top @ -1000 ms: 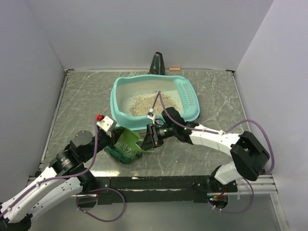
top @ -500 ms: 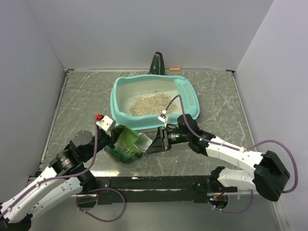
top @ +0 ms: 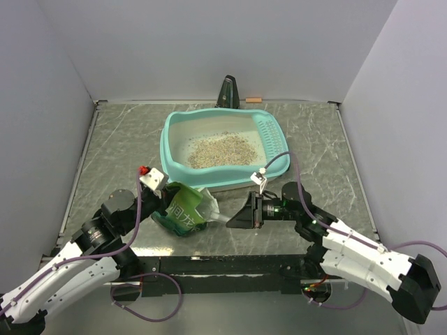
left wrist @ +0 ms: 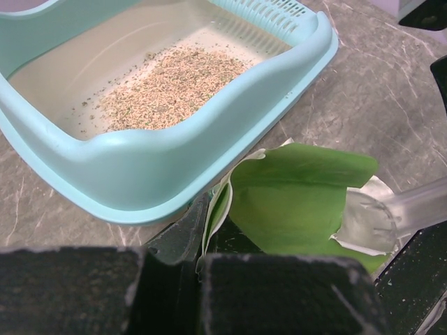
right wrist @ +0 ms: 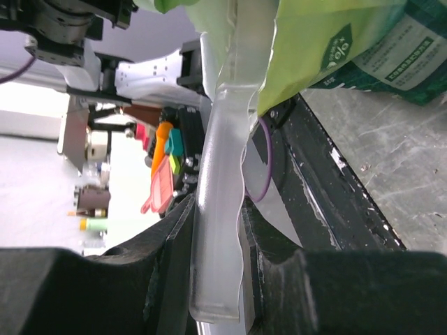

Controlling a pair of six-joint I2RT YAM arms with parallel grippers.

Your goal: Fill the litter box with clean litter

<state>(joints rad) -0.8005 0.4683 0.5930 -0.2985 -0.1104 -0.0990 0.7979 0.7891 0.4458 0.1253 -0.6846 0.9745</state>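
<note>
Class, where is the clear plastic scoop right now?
In the top view the scoop sits front centre, its handle clamped in the right gripper, its bowl at the mouth of the green bag, just nearer than the teal litter box.

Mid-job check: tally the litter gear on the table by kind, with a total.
litter box: 1
green bag: 1
clear scoop, held in the right tool: 1
litter heap, inside the box: 1
Total: 4

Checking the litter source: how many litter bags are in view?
1. The green litter bag sits by the litter box, near-rim side, pinched by the left end effector; the clear scoop in the right end effector reaches into its mouth. No others visible.
</note>
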